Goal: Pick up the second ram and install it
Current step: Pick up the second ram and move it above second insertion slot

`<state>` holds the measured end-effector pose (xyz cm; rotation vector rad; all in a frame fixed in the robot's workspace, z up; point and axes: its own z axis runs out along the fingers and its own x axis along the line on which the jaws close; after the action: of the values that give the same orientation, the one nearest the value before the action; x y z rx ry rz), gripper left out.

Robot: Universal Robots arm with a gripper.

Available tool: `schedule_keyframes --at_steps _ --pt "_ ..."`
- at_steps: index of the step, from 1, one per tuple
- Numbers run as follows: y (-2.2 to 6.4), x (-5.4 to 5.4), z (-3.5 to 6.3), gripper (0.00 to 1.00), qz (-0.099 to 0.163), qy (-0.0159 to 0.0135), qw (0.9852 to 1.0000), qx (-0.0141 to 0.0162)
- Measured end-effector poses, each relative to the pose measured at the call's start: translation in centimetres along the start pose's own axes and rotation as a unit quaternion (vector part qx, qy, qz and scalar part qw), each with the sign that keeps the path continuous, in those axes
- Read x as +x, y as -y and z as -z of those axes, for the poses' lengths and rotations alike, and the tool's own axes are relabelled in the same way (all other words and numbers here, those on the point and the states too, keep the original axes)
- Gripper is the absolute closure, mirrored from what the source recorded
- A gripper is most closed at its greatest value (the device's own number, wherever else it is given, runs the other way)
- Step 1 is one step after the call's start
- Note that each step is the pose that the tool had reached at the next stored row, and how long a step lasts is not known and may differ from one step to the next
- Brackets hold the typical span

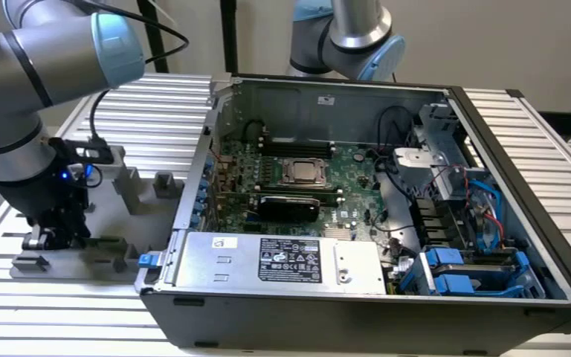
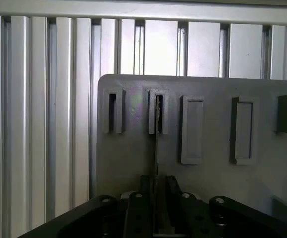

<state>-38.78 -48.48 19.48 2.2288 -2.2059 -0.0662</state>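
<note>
The second ram [image 2: 157,144] is seen edge-on as a thin line, standing in a slot of the grey holder plate [image 2: 133,148]. My gripper [image 2: 157,184] straddles its near end, with the dark fingers [image 2: 172,191] pressed close on both sides of the stick. In the exterior view my gripper [image 1: 53,236] is low over the grey holder [image 1: 117,197], at the exterior view's left of the open computer case [image 1: 365,297]. Inside the case lies the green motherboard [image 1: 350,167] with its silver socket [image 1: 303,172].
Beside the ram's slot the holder has an empty slot [image 2: 112,111] and two raised blocks [image 2: 192,129]. The holder rests on a ribbed aluminium table [image 2: 34,124]. A second robot arm [image 1: 350,37] stands behind the case. The power supply [image 1: 276,260] fills the case's front left in the exterior view.
</note>
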Motion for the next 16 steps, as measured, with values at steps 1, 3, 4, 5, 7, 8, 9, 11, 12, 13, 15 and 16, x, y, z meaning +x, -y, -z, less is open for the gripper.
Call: schedule_keyframes --at_steps 1,3,4,5,7,8,9,11,12,13,15,16 --pt "0.00 -0.01 -0.01 1.00 0.000 0.0000 1.0000 0.0000" --pt "0.00 -0.01 -0.01 1.00 0.000 -0.0001 1.0000 0.0001" --pt "0.00 -0.01 -0.02 1.00 0.000 0.0000 1.0000 0.0001" --pt "0.00 -0.01 -0.02 1.00 0.000 -0.0001 1.0000 0.0001" --pt "0.00 -0.02 -0.02 1.00 0.000 0.0000 1.0000 0.0001" --pt "0.00 -0.02 -0.02 1.00 0.000 -0.0001 1.0000 0.0001" --pt "0.00 -0.01 -0.02 1.00 0.000 0.0000 1.0000 0.0001" --pt "0.00 -0.01 -0.02 1.00 0.000 -0.0001 1.0000 0.0001" --pt "0.00 -0.01 -0.02 1.00 0.000 -0.0001 1.0000 0.0001" --pt "0.00 -0.01 -0.02 1.00 0.000 -0.0001 1.0000 0.0001" --pt "0.00 -0.01 -0.02 1.00 -0.002 0.0000 1.0000 0.0001" --pt "0.00 -0.01 -0.02 1.00 -0.004 -0.0002 1.0000 0.0002"
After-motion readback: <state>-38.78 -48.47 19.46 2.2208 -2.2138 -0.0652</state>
